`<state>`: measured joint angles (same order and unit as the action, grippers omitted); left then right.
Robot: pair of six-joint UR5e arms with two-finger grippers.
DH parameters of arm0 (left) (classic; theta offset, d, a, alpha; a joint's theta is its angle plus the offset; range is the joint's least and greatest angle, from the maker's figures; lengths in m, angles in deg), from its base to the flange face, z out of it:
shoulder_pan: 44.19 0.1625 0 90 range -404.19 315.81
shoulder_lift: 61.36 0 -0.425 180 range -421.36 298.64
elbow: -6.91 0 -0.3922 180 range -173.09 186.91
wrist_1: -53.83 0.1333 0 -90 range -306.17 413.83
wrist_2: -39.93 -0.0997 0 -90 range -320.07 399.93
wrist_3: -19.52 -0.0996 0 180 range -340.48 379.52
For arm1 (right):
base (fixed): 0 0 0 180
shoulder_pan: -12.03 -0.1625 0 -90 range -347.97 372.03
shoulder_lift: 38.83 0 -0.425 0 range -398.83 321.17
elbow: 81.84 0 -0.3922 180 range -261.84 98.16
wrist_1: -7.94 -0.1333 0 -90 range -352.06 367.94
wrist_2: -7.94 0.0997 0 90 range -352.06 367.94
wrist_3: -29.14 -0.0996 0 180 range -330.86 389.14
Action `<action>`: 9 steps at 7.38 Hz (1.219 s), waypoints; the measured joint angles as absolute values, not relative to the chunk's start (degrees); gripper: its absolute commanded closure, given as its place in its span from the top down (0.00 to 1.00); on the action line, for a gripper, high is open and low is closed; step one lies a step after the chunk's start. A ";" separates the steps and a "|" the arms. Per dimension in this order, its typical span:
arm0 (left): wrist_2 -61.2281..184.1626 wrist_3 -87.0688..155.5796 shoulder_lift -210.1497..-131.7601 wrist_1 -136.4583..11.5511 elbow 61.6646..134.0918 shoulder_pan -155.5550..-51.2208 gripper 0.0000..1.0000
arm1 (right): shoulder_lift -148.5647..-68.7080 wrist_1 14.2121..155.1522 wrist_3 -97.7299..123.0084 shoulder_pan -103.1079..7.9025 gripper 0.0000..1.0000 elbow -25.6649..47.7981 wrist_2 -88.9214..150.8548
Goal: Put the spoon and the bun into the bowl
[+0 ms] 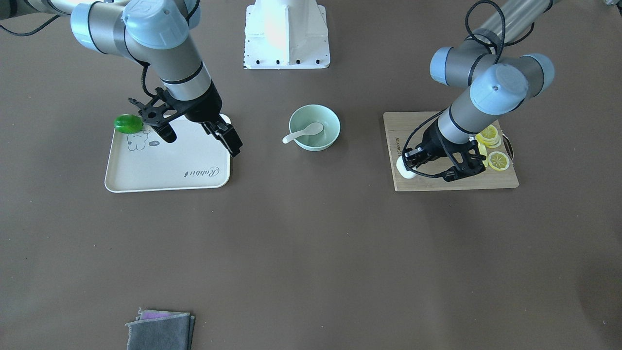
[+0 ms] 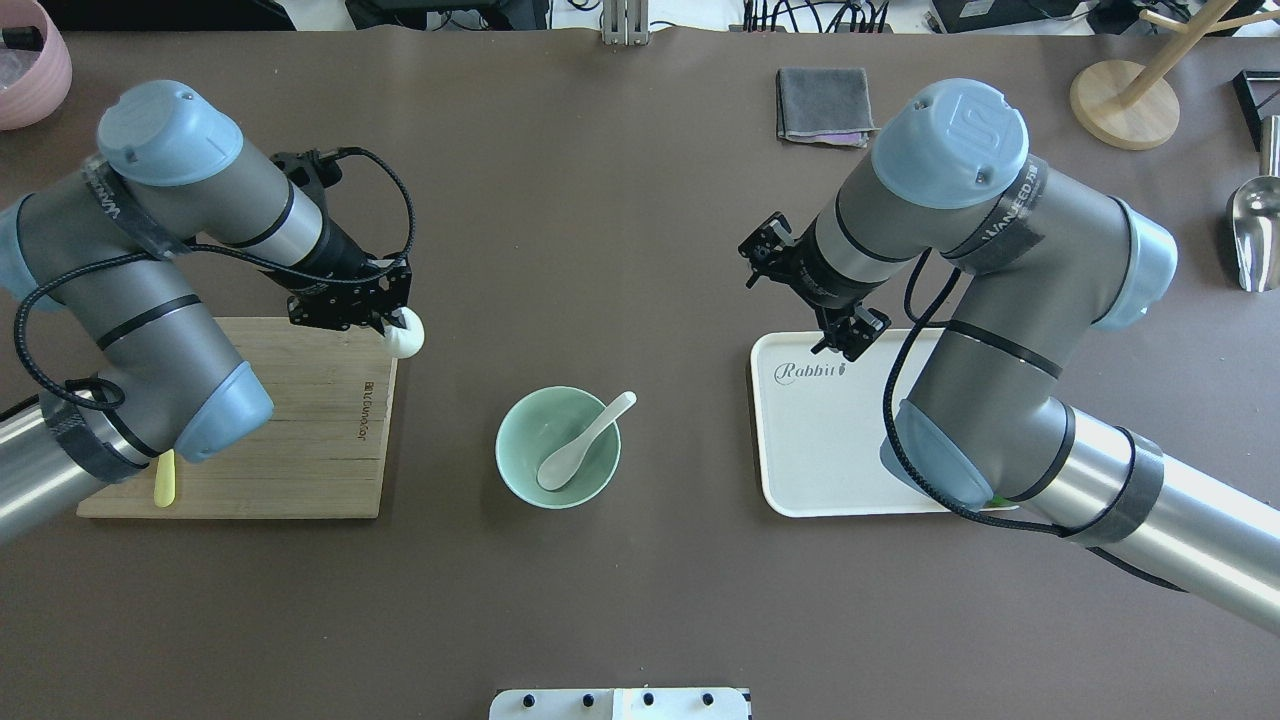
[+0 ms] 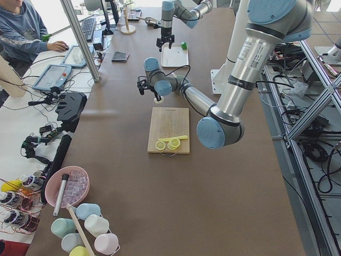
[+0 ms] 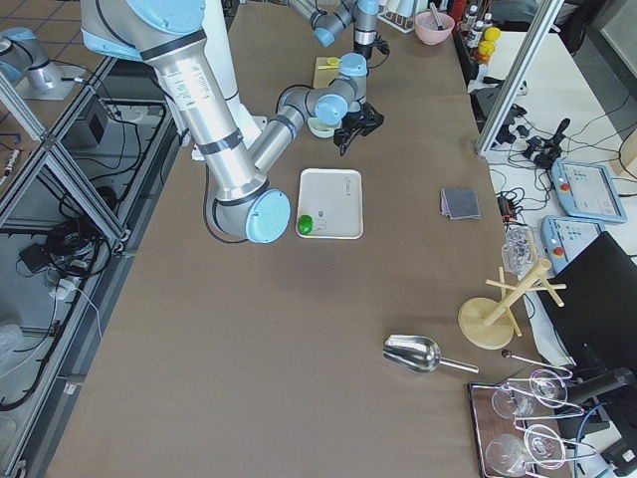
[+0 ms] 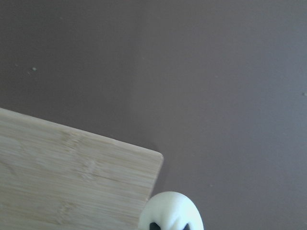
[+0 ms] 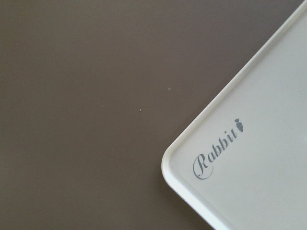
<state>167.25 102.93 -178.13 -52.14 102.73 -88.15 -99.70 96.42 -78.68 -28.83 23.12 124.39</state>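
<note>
left hand (image 2: 399, 326) pinches the bun (image 2: 407, 339), clearest overhead; front view shows right hand (image 1: 204, 144) spread.

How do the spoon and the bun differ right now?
The spoon lies in the bowl, handle over the rim; the bun is outside it, gripped by the left gripper near a corner of the cutting board. The spoon is long and scooped; the bun is round. Both are white.

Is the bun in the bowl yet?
No, the bun sits between the fingers of the left gripper beside the cutting board corner, and the bowl holds only the spoon.
</note>
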 measured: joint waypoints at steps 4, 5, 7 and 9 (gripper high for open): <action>166.13 115.64 -184.76 -51.47 104.71 -80.67 0.97 | -107.25 95.95 -60.21 -36.20 1.00 22.85 129.16; 165.05 115.88 -184.99 -51.47 104.92 -79.45 0.98 | -108.32 95.99 -56.87 -37.88 1.00 22.80 130.35; 164.20 115.27 -183.43 -51.47 105.62 -78.79 0.98 | -111.07 96.14 -49.85 -41.08 1.00 22.80 133.31; 164.13 112.37 -179.91 -51.47 107.53 -79.36 0.98 | -113.43 96.23 -42.02 -43.61 1.00 22.12 135.26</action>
